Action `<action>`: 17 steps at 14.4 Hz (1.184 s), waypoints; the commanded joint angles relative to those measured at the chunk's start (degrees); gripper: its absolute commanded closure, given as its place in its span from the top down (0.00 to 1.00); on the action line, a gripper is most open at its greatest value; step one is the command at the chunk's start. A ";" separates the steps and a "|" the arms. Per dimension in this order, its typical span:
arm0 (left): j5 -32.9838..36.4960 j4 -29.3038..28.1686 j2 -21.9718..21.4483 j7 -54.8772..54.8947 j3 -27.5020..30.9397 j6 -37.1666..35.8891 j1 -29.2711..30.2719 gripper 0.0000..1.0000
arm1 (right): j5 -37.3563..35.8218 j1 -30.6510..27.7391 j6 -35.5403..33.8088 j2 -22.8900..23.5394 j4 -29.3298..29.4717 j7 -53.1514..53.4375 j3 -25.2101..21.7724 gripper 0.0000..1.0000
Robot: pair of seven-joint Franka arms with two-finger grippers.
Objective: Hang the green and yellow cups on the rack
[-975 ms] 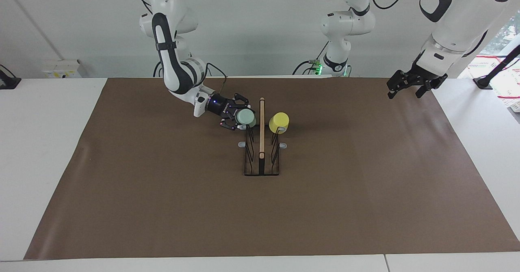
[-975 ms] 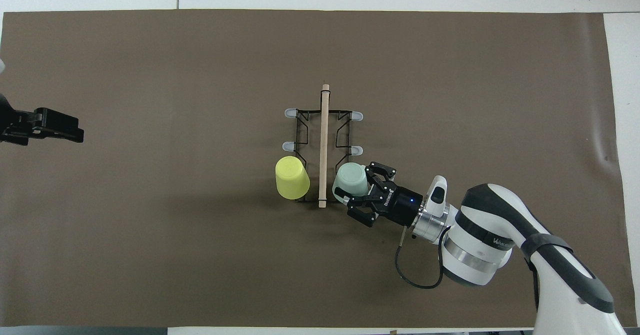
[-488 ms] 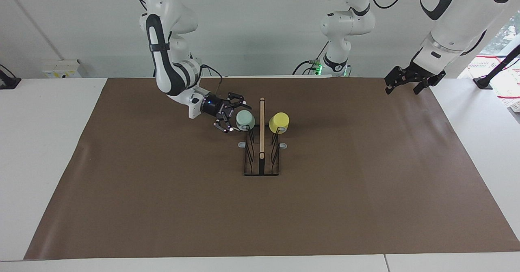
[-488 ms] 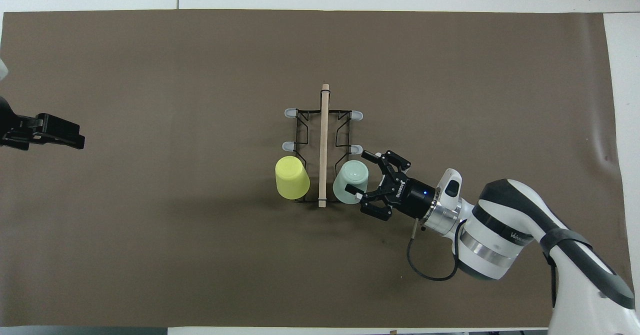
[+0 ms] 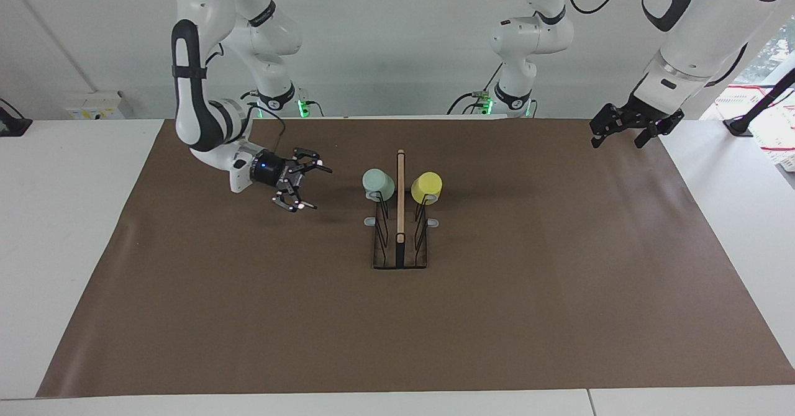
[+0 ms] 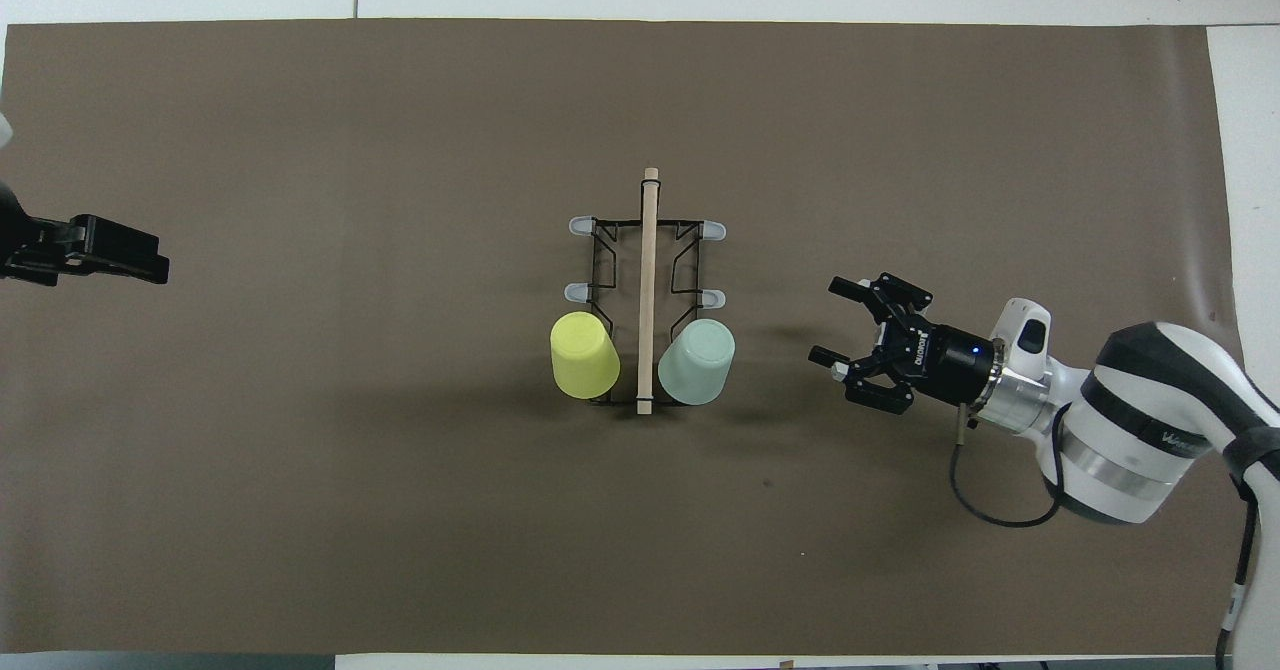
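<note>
The pale green cup (image 5: 377, 183) and the yellow cup (image 5: 426, 186) each sit mouth-down on a prong of the black wire rack (image 5: 399, 257), one on either side of its wooden bar, at the rack's end nearer the robots. In the overhead view the green cup (image 6: 697, 360), the yellow cup (image 6: 584, 354) and the rack (image 6: 648, 250) show the same. My right gripper (image 5: 320, 188) is open and empty over the mat, apart from the green cup, toward the right arm's end; it also shows in the overhead view (image 6: 823, 320). My left gripper (image 5: 617, 143) is open and empty and waits raised over the mat's edge (image 6: 150, 265).
A brown mat (image 5: 248, 316) covers most of the white table (image 5: 62, 217). Four grey-tipped prongs of the rack (image 6: 583, 224) carry nothing. My two arms' bases stand at the table's edge nearer the robots.
My right gripper let go of the green cup, left it on its prong and drew back toward the right arm's end. The left gripper barely shifted.
</note>
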 commanded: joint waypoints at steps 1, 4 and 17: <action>-0.13 -0.37 -0.06 0.72 -0.33 0.72 0.58 1.00 | -10.01 -4.43 -2.02 1.31 6.74 8.06 0.49 1.00; -0.13 -0.37 -0.06 0.64 -0.33 0.72 0.76 1.00 | -23.52 -8.47 -2.03 1.75 15.96 22.19 0.40 1.00; -0.13 -0.37 -0.06 0.64 -0.33 0.72 0.67 1.00 | -82.71 -3.14 -8.43 -0.27 44.62 83.55 0.75 1.00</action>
